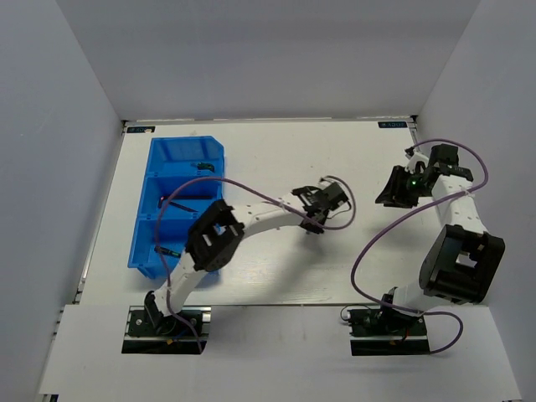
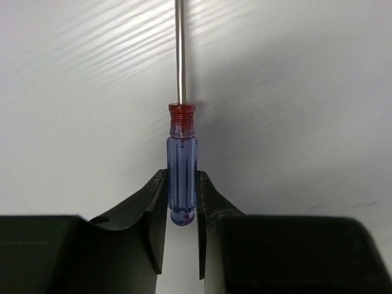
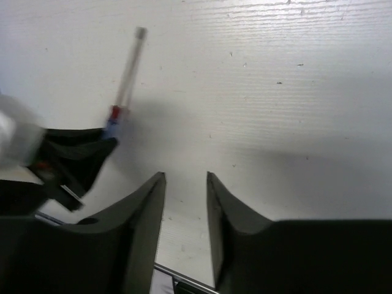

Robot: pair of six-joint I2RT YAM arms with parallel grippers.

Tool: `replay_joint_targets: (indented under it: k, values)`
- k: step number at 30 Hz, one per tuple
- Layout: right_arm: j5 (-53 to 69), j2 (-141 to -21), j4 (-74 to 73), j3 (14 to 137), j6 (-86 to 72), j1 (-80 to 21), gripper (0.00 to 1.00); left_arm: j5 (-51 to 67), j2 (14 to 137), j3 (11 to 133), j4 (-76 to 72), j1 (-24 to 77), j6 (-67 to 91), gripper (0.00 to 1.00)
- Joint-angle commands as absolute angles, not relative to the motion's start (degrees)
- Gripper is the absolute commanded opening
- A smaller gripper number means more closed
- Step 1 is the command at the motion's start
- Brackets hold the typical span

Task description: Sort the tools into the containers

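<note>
My left gripper (image 2: 182, 179) is shut on the blue-handled precision screwdriver (image 2: 182, 160), which has a red collar and a thin steel shaft pointing away from the wrist. In the top view the left gripper (image 1: 314, 220) is over the middle of the table, and the screwdriver is too small to make out there. My right gripper (image 3: 185, 176) is open and empty, near the table's right side (image 1: 388, 198). Its view shows the screwdriver (image 3: 125, 79) sticking out of the left gripper's fingers (image 3: 79, 153). The blue bin (image 1: 141, 219) stands at the left.
The bin's far compartment holds a green-handled tool (image 1: 203, 166). The middle one holds dark thin tools (image 1: 188, 197), and the near one holds another small tool (image 1: 164, 249). Purple cables (image 1: 251, 194) loop along both arms. White walls enclose the table.
</note>
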State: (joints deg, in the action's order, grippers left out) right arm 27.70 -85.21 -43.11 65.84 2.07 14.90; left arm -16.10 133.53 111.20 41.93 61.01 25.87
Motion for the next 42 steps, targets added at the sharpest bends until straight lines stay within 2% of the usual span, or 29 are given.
replay_joint_targets:
  k: [1, 5, 7, 13, 15, 19, 25, 27, 28, 29, 30, 31, 33, 34, 38, 41, 42]
  values:
    - [29.4, -83.5, -43.0, 64.9, 3.6, 15.1, 0.43, -27.6, 113.7, 101.1, 45.9, 56.7, 41.7, 0.00]
    - [29.6, -84.6, -44.2, 64.9, 4.4, 15.0, 0.44, -37.1, 94.8, 88.0, 53.6, 54.4, 73.4, 0.00]
    - [29.9, -84.6, -43.6, 64.1, 4.0, 14.9, 0.44, -39.1, 84.4, 78.7, 55.4, 52.8, 82.7, 0.00]
    - [30.8, -84.6, -42.3, 62.2, 2.5, 14.5, 0.44, -42.0, 67.8, 68.4, 70.4, 50.1, 107.6, 0.00]
    - [31.0, -84.8, -42.1, 61.8, 2.2, 14.4, 0.44, -41.3, 59.9, 61.0, 70.9, 49.5, 115.4, 0.00]
    - [31.2, -85.0, -42.1, 61.2, 2.2, 14.1, 0.44, -39.3, 53.5, 53.1, 75.1, 48.4, 127.4, 0.00]
    - [31.7, -85.1, -42.3, 61.3, 2.5, 13.3, 0.44, -41.0, 52.2, 47.0, 74.2, 47.2, 131.1, 0.00]
    - [32.1, -85.1, -43.0, 61.1, 2.9, 12.9, 0.51, -40.5, 52.2, 45.3, 72.1, 46.6, 131.7, 0.00]
    - [32.4, -85.2, -43.2, 61.0, 3.9, 12.7, 0.51, -40.5, 52.2, 44.0, 71.2, 46.0, 131.7, 0.06]
    - [32.6, -85.0, -43.8, 60.7, 4.2, 12.5, 0.57, -39.6, 52.9, 43.9, 70.4, 45.4, 131.7, 0.16]
    - [32.8, -84.9, -44.0, 60.8, 4.8, 12.2, 0.58, -39.0, 53.8, 43.2, 69.5, 45.4, 131.1, 0.28]
    - [33.2, -84.7, -44.2, 60.7, 5.7, 12.2, 0.58, -39.0, 53.8, 43.2, 69.5, 45.4, 131.0, 0.50]
    - [33.4, -84.6, -44.9, 60.6, 6.9, 11.8, 0.60, -39.0, 54.6, 43.2, 68.2, 45.4, 129.8, 0.66]
    - [33.6, -84.3, -44.8, 60.5, 7.4, 11.7, 0.60, -39.0, 54.6, 43.8, 67.5, 45.4, 126.9, 0.81]
    - [34.2, -83.8, -45.5, 60.5, 9.8, 10.9, 0.61, -40.3, 56.3, 48.7, 64.9, 45.4, 117.4, 0.98]
    - [34.2, -83.4, -46.0, 60.7, 11.2, 10.4, 0.64, -40.8, 60.3, 55.8, 64.3, 46.2, 107.9, 0.99]
    - [34.1, -82.9, -46.1, 61.0, 11.7, 9.9, 0.76, -40.3, 61.4, 59.6, 64.3, 46.9, 105.7, 0.99]
